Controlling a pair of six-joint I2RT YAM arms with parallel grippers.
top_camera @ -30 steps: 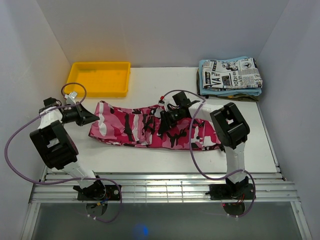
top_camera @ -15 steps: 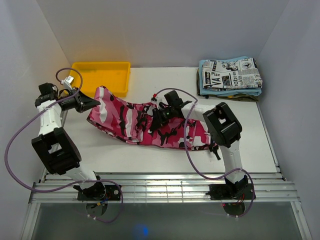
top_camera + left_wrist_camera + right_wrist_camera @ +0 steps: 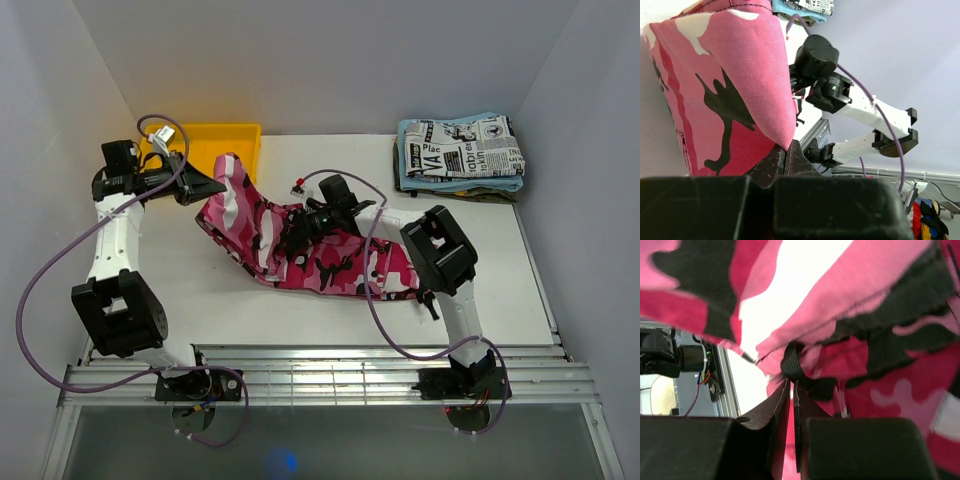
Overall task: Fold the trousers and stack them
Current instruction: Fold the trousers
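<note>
Table: white top, walled on three sides, arm bases at 6 o'clock.

Trousers: pink, magenta, white and black camouflage. They lie across the middle of the table as a long band from about 10 o'clock to 4 o'clock. The 4 o'clock part is flat on the surface. The 10 o'clock end is raised off the table and comes to a peak just beside the tray's near corner. The cloth bunches and wrinkles near the centre.

Left arm: reaches up along the 9 o'clock side, wrist turned toward 3 o'clock. Right arm: elbow over the 4 o'clock end of the trousers, forearm stretched toward 10 o'clock above the cloth.

Newspaper-print garment: folded, at 1 o'clock, lying on top of a light blue cloth.

Yellow tray: at 11 o'clock against the far wall, partly behind the left wrist.

Left gripper: clenched on the raised corner of the trousers. The wrist view shows the fingertips pressed together on the cloth edge, fabric hanging away from them.

Right gripper: at mid-band, fingers drawn nearly together with a pinch of pink cloth between them, so it grasps the trousers. A black belt loop sits right at the tips.
</note>
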